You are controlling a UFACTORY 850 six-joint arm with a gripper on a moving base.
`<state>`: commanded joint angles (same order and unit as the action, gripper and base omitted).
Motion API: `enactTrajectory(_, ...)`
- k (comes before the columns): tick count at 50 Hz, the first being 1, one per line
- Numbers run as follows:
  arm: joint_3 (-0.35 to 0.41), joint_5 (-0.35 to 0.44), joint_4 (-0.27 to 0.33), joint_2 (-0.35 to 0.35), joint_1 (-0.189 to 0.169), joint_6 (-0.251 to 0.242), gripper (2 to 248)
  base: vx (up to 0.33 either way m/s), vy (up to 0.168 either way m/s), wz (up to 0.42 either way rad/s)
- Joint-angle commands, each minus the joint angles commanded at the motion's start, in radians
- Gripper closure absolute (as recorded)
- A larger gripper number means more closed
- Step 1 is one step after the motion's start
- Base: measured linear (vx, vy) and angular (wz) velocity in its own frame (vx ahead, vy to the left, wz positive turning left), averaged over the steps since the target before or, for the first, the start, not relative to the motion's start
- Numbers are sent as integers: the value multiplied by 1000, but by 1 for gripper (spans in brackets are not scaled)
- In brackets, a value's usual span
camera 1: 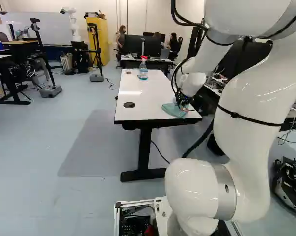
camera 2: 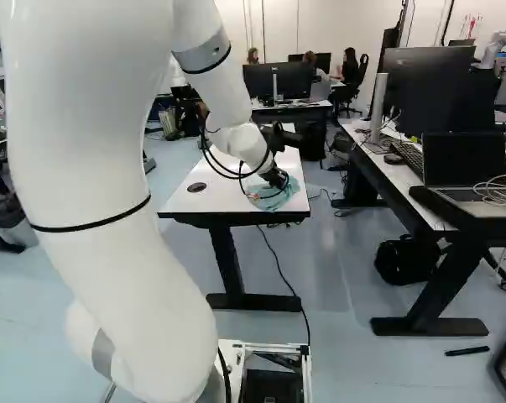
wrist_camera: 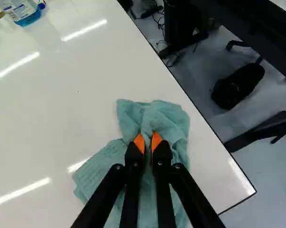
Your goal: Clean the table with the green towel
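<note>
Gripper (camera 2: pixel 276 178) is grasping a fold of the towel (wrist_camera: pixel 169 121), which is lying bunched on the table (wrist_camera: pixel 48 109) near a corner; a bottle (camera 1: pixel 143 73) is standing well apart.

One towel (wrist_camera: pixel 154 116), one spray bottle (camera 1: pixel 143 73), one gripper (camera 1: pixel 183 101), two orange pads (wrist_camera: pixel 139 143), one whiteboard (camera 1: pixel 53 30).

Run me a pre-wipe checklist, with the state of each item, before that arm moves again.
1. Gripper shut on the green towel: ok, a fold is pinched between its fingers.
2. Towel lying on the table: ok, partly spread beneath the fingers.
3. Towel well away from the table's edges: not ok, it lies near a corner.
4. Spray bottle apart from the towel: ok, it stands upright farther along the table.
5. Towel damp enough to wipe: cannot tell.
</note>
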<state>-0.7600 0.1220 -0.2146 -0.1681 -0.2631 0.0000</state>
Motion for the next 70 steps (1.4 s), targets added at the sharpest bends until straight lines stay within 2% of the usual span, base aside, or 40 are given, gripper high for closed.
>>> enactTrajectory(29, 37, 0, 0, 33, 97, 0, 212, 0, 0, 0)
enactTrajectory(49, 11, 0, 0, 10, 165, 0, 212, 0, 0, 0)
enactTrajectory(70, -92, 0, 0, -79, 176, 0, 212, 0, 0, 0)
